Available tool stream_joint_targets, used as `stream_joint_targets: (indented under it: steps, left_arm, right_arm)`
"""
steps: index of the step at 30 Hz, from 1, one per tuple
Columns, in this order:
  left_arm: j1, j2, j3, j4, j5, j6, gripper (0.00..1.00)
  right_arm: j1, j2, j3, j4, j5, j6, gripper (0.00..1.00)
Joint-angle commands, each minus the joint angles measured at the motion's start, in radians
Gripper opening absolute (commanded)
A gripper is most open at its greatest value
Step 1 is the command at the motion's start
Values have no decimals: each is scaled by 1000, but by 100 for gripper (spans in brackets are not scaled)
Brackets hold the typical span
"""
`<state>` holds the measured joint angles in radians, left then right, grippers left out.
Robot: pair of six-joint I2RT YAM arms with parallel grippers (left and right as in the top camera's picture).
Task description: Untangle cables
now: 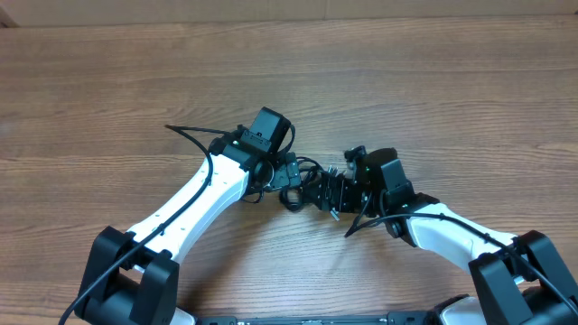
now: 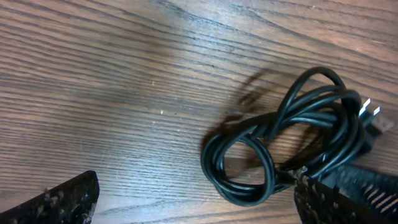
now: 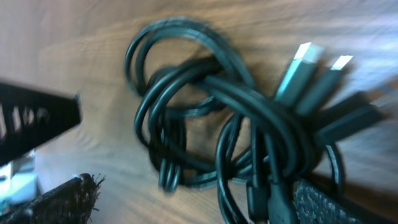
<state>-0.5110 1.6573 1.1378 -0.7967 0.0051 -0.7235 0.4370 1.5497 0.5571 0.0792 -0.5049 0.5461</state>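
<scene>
black cables [image 3: 249, 99] | bunched between left claw [image 2: 196, 199] and right claw [image 3: 199, 199], both spread

**Wood-grain counter bearing a cable knot**

The counter [image 1: 135, 81] is filling the overhead frame. Black cables [image 1: 293, 195] are lying on it in bunched loops just below centre, with their silver plug ends [image 3: 306, 53] showing upper right in the right wrist view.

The cables [image 3: 261, 112], thin black cords, lie bunched in tangled, overlapping loops on the wooden table [image 1: 289, 72], silver plug ends [image 3: 303, 55] poking out together at one side
</scene>
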Motion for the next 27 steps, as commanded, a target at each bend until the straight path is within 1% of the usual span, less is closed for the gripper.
stream_joint_targets:
  steps: [1, 7, 12, 14, 19, 27]
  left_arm:
    - [0, 10, 3, -11, -39, 5, 100]
    - [17, 10, 3, -18, -42, 11, 99]
    - [20, 10, 3, -47, -47, 27, 100]
    - [19, 10, 3, -56, -46, 48, 99]
    - [19, 10, 3, -69, -45, 47, 100]
    - [19, 10, 3, -66, -45, 47, 99]
  right_arm:
    - [7, 14, 18, -19, -50, 10, 100]
    - [5, 11, 19, -21, -45, 10, 100]
    - [5, 11, 19, -21, 42, 5, 100]
    - [4, 11, 19, -18, 49, -3, 97]
    - [-10, 8, 21, -18, 56, -42, 87]
    - [-18, -60, 21, -18, 60, -117, 86]
